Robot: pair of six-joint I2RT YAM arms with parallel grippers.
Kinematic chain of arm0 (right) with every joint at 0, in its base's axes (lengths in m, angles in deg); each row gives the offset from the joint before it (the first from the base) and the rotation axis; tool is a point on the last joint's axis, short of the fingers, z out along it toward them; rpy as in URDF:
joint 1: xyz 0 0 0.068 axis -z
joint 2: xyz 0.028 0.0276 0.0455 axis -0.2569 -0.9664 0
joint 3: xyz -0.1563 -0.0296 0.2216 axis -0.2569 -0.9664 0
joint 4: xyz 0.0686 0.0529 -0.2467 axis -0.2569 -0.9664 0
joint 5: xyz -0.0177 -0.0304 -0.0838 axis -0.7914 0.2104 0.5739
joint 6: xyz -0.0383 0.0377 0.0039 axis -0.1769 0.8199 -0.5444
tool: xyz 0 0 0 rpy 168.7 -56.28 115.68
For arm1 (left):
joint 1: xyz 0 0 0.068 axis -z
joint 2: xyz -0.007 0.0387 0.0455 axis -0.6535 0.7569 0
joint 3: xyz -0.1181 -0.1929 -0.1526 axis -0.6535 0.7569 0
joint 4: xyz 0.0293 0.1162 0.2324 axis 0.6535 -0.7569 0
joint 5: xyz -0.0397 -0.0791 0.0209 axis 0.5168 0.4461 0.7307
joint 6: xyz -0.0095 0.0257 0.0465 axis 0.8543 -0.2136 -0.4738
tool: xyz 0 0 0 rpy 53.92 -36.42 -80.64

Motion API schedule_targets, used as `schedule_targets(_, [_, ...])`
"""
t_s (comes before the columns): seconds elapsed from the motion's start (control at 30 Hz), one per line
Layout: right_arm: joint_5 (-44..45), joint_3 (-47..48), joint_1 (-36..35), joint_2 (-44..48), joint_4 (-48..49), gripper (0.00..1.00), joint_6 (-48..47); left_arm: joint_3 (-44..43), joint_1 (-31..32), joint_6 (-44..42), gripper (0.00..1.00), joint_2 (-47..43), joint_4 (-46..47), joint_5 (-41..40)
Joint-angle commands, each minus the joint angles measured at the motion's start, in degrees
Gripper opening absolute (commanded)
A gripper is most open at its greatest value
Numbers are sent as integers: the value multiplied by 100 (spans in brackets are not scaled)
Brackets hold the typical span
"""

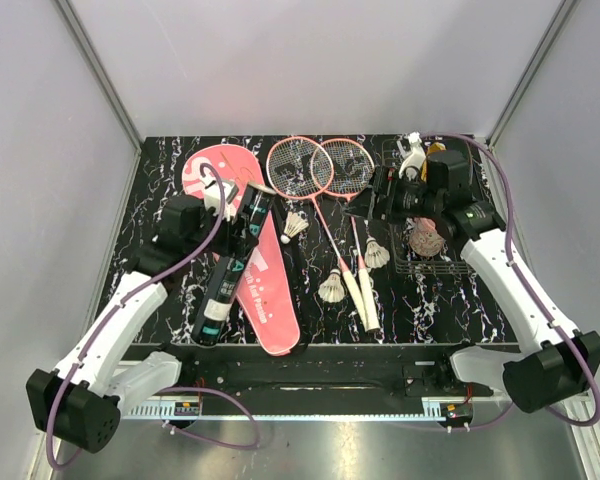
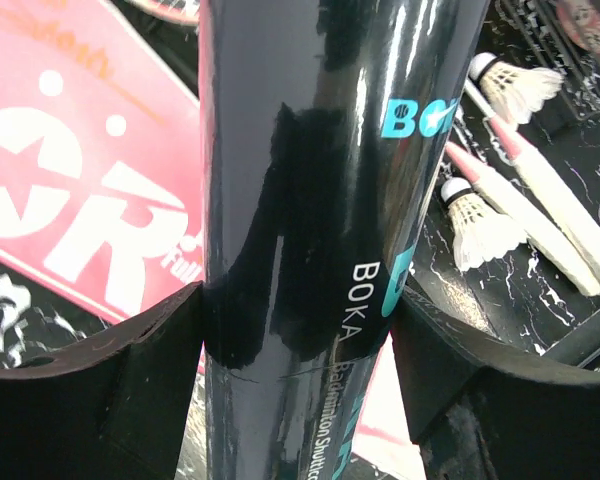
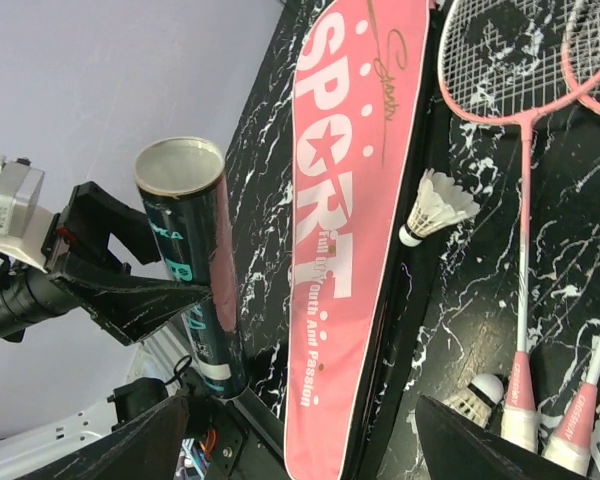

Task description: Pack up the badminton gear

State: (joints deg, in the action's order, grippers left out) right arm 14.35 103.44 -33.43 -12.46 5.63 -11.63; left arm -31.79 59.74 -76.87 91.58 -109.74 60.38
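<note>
within left pincer [image 2: 298, 345], black tube [image 2: 310, 150] clamped

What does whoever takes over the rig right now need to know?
Left gripper: shut on the black tube, which is held at a tilt above the pink cover.
Right gripper: open, holding nothing, hovering near the rackets.
On the table: both rackets with heads overlapping, three shuttlecocks loose around them, and the cover lying flat.
Done: nothing packed yet.
Left: probably shuttlecocks into the tube, then rackets into the cover.
</note>
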Motion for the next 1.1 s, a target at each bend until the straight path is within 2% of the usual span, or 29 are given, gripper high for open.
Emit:
schedule_targets(0.0, [-258, 527, -158, -130, 344, 96, -129, -657, 110, -762, 3, -82, 603, 509])
schedule_targets(0.07, [-267, 746, -211, -235, 423, 95, -112, -868, 136, -1045, 3, -29, 497, 764])
schedule_targets(0.13, [-355, 940, -307, -332, 441, 89, -120, -948, 163, -1274, 6, 15, 471, 1157])
schedule_targets(0.23, [-540, 1379, -430, -578, 415, 76, -103, -1018, 268, -1661, 7, -11, 514, 1186])
schedule_targets(0.37, [-505, 1976, -632, -885, 257, 68, -225, -870, 286, -1916, 8, -125, 690, 1300])
schedule_targets(0.63, [-478, 2934, -1212, -1456, -235, 56, -630, -395, 417, -1829, 6, -81, 997, 1608])
schedule_targets(0.77, [-382, 3357, -1485, -1808, -358, 47, -674, -324, 426, -1662, 5, -2, 1182, 1757])
schedule_targets(0.83, [-382, 3532, -1599, -2019, -499, 46, -648, -324, 435, -1644, 4, 33, 1200, 1810])
schedule_targets(1.07, [-355, 3595, -1714, -2327, -649, 37, -507, -280, 532, -1636, 3, 59, 1227, 1767])
